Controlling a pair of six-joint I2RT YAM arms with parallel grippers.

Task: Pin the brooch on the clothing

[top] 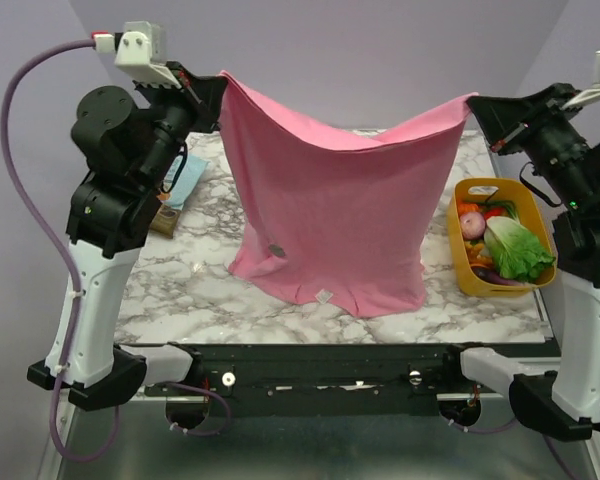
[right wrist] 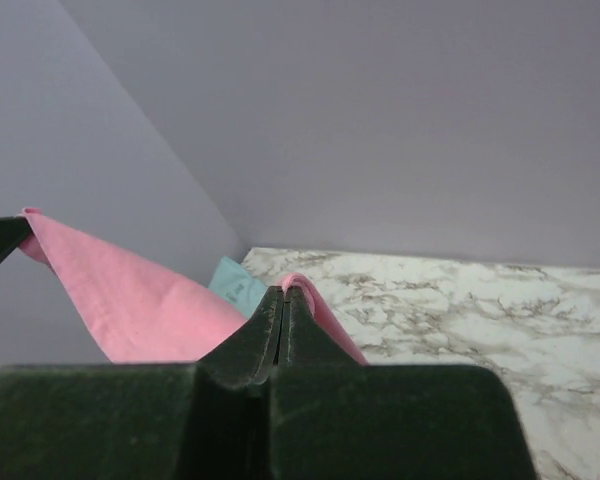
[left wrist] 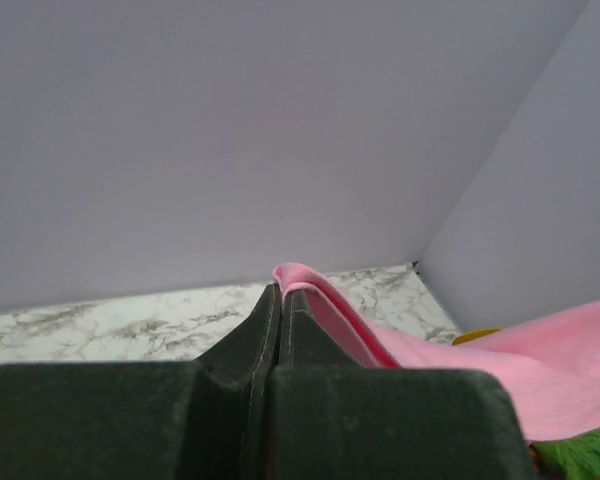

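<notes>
Pink cloth is seen pooled on the marble table (top: 180, 290) at the near side, where the clothing (top: 350, 210) ends in its neckline and a small white label (top: 325, 296). Just beyond that, on the left arm's side of the label, the brooch (top: 275, 250) is found on the hanging front as a tiny grey disc; whether it is fastened cannot be told. Farther back and higher, the opposite edge is stretched left to right between the arms. The left gripper (top: 220, 85) is pressed together on one corner, the right gripper (top: 472, 100) on the other. The brooch is thus placed well below the left gripper and slightly inward of it, and much farther from the right one, so the left arm is judged the nearer.
</notes>
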